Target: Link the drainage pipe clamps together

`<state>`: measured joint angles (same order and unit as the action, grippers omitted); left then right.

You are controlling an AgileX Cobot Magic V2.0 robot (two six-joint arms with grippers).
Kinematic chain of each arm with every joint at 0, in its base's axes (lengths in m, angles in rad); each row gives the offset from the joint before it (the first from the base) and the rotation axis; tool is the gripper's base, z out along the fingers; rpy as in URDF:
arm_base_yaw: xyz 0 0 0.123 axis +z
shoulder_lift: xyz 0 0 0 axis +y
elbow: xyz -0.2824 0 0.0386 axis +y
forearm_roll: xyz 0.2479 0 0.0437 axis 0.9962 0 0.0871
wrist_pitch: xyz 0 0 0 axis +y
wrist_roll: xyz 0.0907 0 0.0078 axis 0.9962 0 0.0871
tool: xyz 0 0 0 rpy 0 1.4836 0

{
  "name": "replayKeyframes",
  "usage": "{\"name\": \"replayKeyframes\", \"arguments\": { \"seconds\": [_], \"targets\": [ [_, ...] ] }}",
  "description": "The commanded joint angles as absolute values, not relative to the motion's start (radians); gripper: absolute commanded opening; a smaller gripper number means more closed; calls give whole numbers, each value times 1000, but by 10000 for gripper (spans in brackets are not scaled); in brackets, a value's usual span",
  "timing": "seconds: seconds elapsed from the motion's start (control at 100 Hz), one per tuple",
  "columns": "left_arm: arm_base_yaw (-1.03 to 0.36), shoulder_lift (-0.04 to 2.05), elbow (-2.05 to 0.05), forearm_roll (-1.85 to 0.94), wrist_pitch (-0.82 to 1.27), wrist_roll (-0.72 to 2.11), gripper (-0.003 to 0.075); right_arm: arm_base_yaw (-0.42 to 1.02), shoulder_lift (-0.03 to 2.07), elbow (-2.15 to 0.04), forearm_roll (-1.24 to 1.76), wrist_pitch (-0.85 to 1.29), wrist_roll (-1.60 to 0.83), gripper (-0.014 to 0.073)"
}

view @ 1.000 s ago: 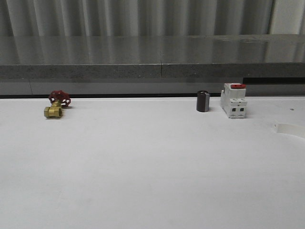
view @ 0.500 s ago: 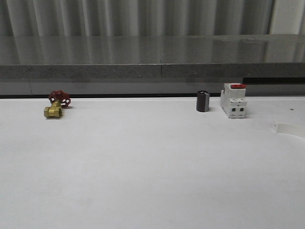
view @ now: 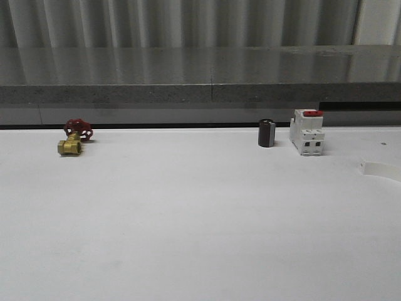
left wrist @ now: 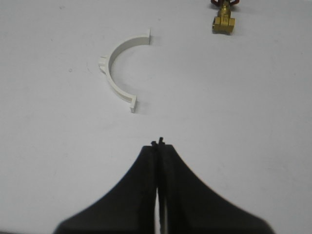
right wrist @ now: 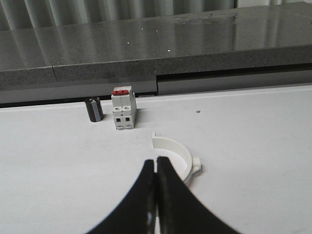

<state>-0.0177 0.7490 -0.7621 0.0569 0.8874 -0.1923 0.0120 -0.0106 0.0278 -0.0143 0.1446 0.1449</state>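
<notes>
One white half-ring clamp (left wrist: 117,68) lies flat on the white table in the left wrist view, ahead of my left gripper (left wrist: 158,142), which is shut and empty, a short way off from it. The other clamp half (right wrist: 174,155) lies flat in the right wrist view, just beyond and beside my right gripper (right wrist: 157,160), also shut with nothing in it. Its end (view: 380,169) pokes in at the right edge of the front view.
A brass valve with a red handwheel (view: 73,138) sits at the back left, also in the left wrist view (left wrist: 224,18). A dark cylinder (view: 267,133) and a white breaker with a red top (view: 307,132) stand at the back right. A grey ledge (view: 200,81) runs behind the table.
</notes>
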Motion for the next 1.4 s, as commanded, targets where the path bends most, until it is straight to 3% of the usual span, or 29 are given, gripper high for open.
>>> {"name": "replayKeyframes", "arguments": {
  "seconds": [0.0,0.13,0.22,0.41,0.88,1.39],
  "targets": [
    [-18,774,-797,21,835,-175,137,6,-29,12,-18,60,138,-118],
    [-18,798,-797,13,825,-170,440,6,-29,12,-18,60,138,-118],
    [-18,822,-797,13,811,-170,544,6,-29,12,-18,60,138,-118],
    [-18,949,-823,16,742,-170,549,6,-29,12,-18,60,138,-118],
    [52,1562,-1166,69,729,-9,548,6,-29,12,-18,60,138,-118],
    [228,1835,-1288,-47,700,199,547,6,-29,12,-18,60,138,-118]
  ]
}}
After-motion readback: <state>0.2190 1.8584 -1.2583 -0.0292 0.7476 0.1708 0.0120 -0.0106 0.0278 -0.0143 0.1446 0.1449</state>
